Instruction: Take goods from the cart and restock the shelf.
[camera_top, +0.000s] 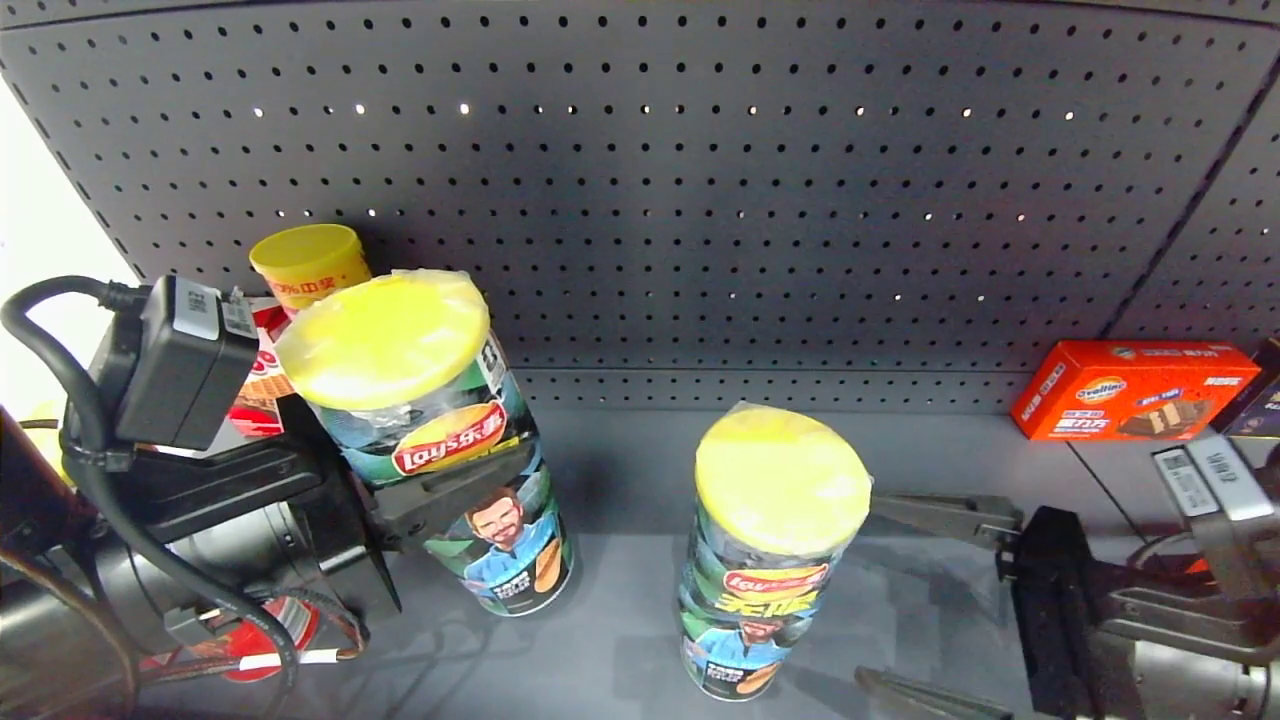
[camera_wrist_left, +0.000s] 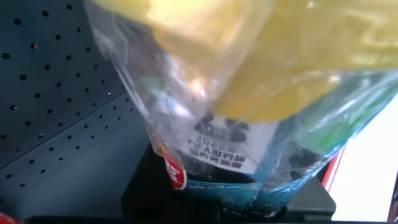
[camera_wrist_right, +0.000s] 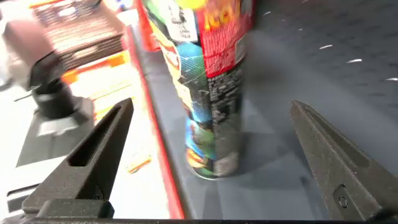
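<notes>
Shelf (camera_top: 620, 450) under restocking, listed from front edge to back.

Near the front edge, right of centre, the standing can (camera_top: 770, 560) was upright on the grey deck with its yellow lid on. The right gripper (camera_top: 868, 590) lay level with the can's right side. Its two dark fingers were spread wide and gripped nothing, and the tips ended just beside the can wall. In the right wrist view the same can (camera_wrist_right: 208, 93) stood beyond the parted fingers (camera_wrist_right: 93, 162) of the right gripper (camera_wrist_right: 211, 106). Whether a tip touched the can could not be told.

Toward the left end, slightly farther in, the left gripper (camera_top: 450, 485) was clamped across the middle of the held can (camera_top: 430, 420). This can was tilted, with its yellow lid leaning out toward the front-left and its base down at the deck. Contact between base and deck could not be judged. In the left wrist view the held can (camera_wrist_left: 249, 124) showed its clear wrap and yellow lid close up.

Behind the left gripper, at the left rear, a red-and-white pack (camera_top: 258, 400) stood partly hidden. A yellow cup (camera_top: 308, 262) stood just behind it against the pegboard (camera_top: 700, 200).

In the right rear corner an orange box (camera_top: 1135, 388) lay flat, well apart from both cans.
</notes>
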